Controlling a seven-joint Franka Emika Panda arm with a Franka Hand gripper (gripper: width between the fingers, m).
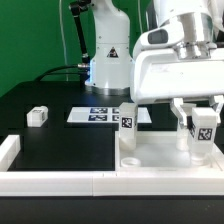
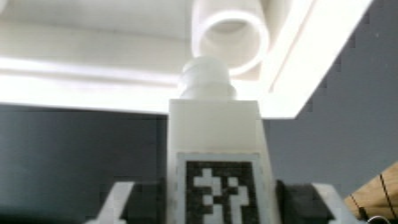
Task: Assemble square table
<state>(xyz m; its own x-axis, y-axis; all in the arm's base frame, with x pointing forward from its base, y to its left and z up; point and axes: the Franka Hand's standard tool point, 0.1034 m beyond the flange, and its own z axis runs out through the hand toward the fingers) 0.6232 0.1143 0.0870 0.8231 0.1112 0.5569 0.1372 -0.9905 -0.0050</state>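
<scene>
At the exterior view's right, our gripper (image 1: 203,115) pinches a tagged white leg (image 1: 204,131) upright over the square tabletop (image 1: 150,160). We judge its stud tip (image 2: 210,75) should centre on the round socket (image 2: 231,40) before lowering and twisting. A second leg (image 1: 128,117) stands well apart. The border rail (image 1: 50,182) lies near, and a loose leg (image 1: 37,116) rests on the desk (image 1: 60,140).

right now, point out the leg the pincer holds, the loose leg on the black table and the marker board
held leg (image 2: 217,160), wrist view, its tagged front face
loose leg (image 1: 37,116), exterior view, middle of its body
marker board (image 1: 96,114), exterior view, printed tags left of centre
</scene>
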